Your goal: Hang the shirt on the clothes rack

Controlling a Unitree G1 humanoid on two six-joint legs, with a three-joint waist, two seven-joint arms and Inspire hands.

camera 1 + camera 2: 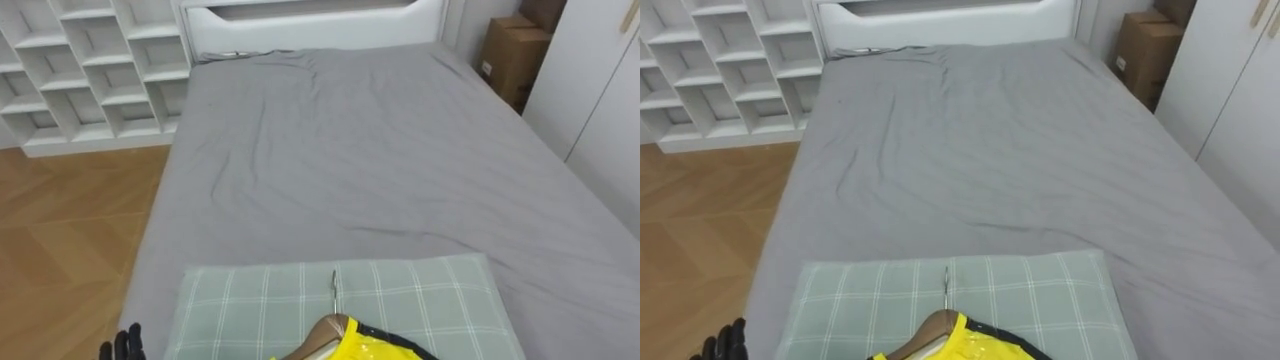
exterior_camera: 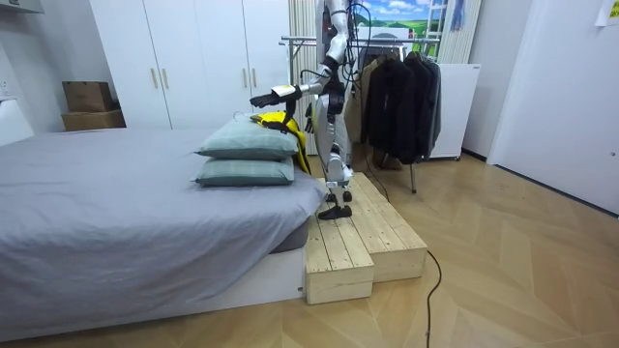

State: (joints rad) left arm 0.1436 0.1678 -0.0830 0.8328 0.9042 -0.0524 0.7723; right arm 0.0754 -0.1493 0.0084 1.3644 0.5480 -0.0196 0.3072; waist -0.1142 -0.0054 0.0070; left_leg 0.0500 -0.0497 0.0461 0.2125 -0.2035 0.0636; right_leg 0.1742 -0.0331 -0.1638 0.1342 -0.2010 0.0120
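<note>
The grey bed [image 1: 380,150] was faced from its foot end. On the checked pillow [image 1: 250,300], the yellow garment [image 1: 362,346] was found laid on its wooden hanger [image 1: 325,329]. The left hand [image 1: 125,345] was held beside the pillow, fingers extended and empty. Pickup and hanging were judged outstanding.

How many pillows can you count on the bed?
2. They are stacked at the end of the bed nearest the robot: the upper pillow lies directly on the lower pillow. None seem hidden elsewhere on the bed.
</note>
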